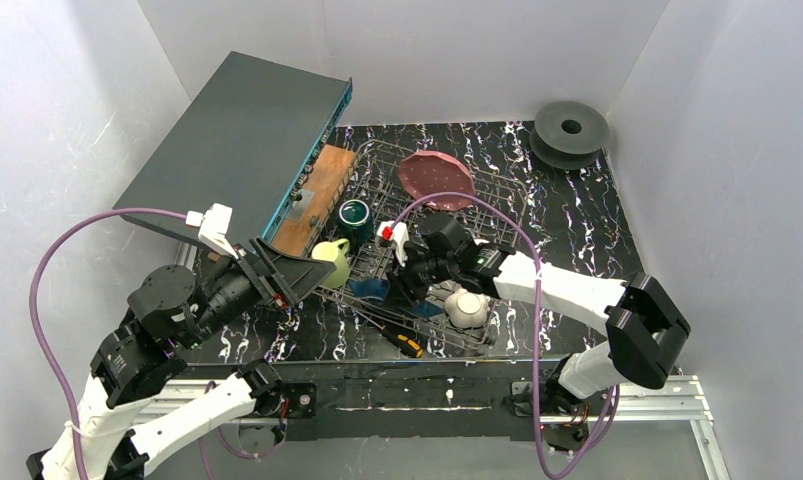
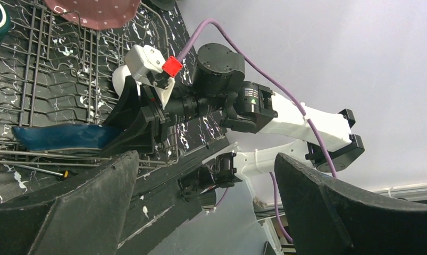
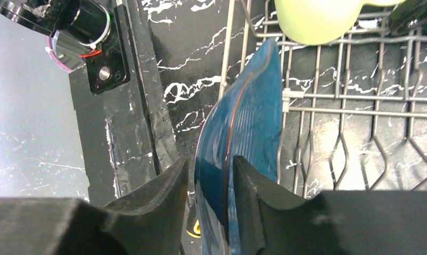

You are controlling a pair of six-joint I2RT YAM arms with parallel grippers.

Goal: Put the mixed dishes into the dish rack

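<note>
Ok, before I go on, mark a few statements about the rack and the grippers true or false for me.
1. The right gripper has the blue dish between its fingers. True.
2. The left gripper holds the yellow-green mug. False: it is wide open and empty.
3. The pink speckled plate lies outside the dish rack. False: it sits at the rack's far end.
4. The dark green mug is in the rack. True.
</note>
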